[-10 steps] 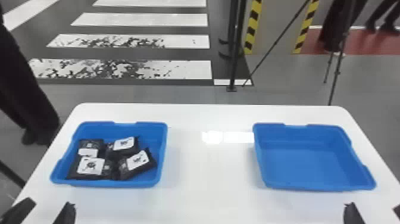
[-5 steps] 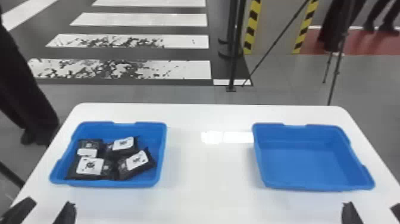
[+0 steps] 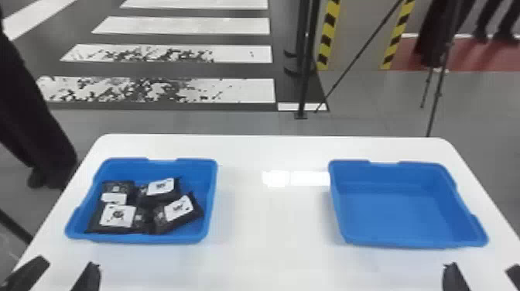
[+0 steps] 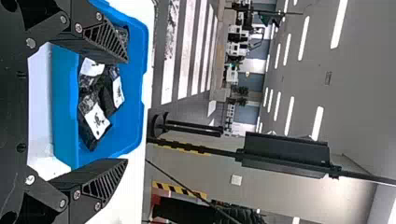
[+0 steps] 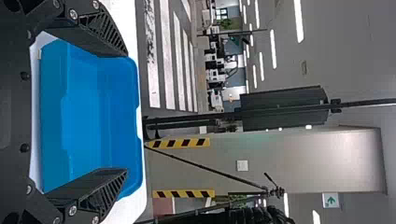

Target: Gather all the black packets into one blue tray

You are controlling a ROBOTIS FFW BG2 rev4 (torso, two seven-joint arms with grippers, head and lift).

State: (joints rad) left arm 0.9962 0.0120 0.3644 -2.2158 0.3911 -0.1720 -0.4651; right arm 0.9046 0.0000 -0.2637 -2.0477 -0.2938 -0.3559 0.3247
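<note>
A: Setting, for your record: a grey floor (image 3: 216, 122) with a white-striped crosswalk (image 3: 166, 91), and before it a white table (image 3: 271, 224) with rounded far corners.

B: Noted. Where are your black packets (image 3: 118, 216)?

A: You have four, bunched together in the left blue tray (image 3: 135, 237), each bearing a white label. Two lie at the far side, two at the near side.

B: And the second container?

A: Your right blue tray (image 3: 402, 216) stands well apart from the first, across the tabletop.

B: State of your grippers?

A: Your left gripper (image 3: 66, 267) is in front of the left tray, its fingers spread with a gap between them. Your right gripper (image 3: 481, 267) is in front of the right tray, fingers likewise parted. Both wrist views confirm the spacing to you.
</note>
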